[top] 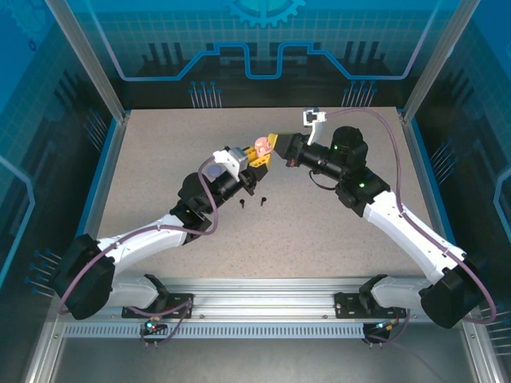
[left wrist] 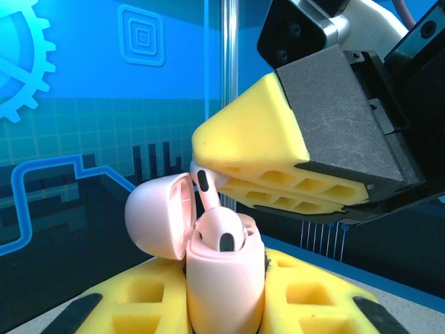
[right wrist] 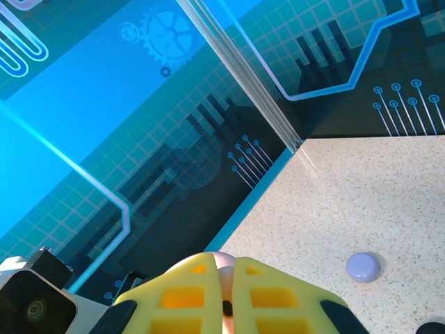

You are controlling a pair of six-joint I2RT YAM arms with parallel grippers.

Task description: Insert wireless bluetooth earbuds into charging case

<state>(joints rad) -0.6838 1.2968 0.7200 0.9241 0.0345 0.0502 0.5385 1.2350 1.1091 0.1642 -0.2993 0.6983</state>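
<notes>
A pale pink charging case [left wrist: 222, 278] stands upright with its lid [left wrist: 156, 216] swung open to the left, and my left gripper [left wrist: 226, 296] is shut on its body. One pale pink earbud [left wrist: 224, 233] sits in the case. A second pale pink earbud [left wrist: 204, 186] hangs stem-down just above the case mouth, pinched in my right gripper [right wrist: 224, 270], whose yellow fingers [left wrist: 254, 149] reach in from the upper right. In the top view the left gripper [top: 255, 157] and the right gripper [top: 272, 144] meet at the case [top: 259, 146] above mid-table. Two black earbuds [top: 241, 203] [top: 263, 199] lie on the table.
A small round lilac case [right wrist: 363, 267] lies on the speckled table [top: 319, 231] beside my left arm. Blue panels and metal posts [top: 112, 88] enclose the table on three sides.
</notes>
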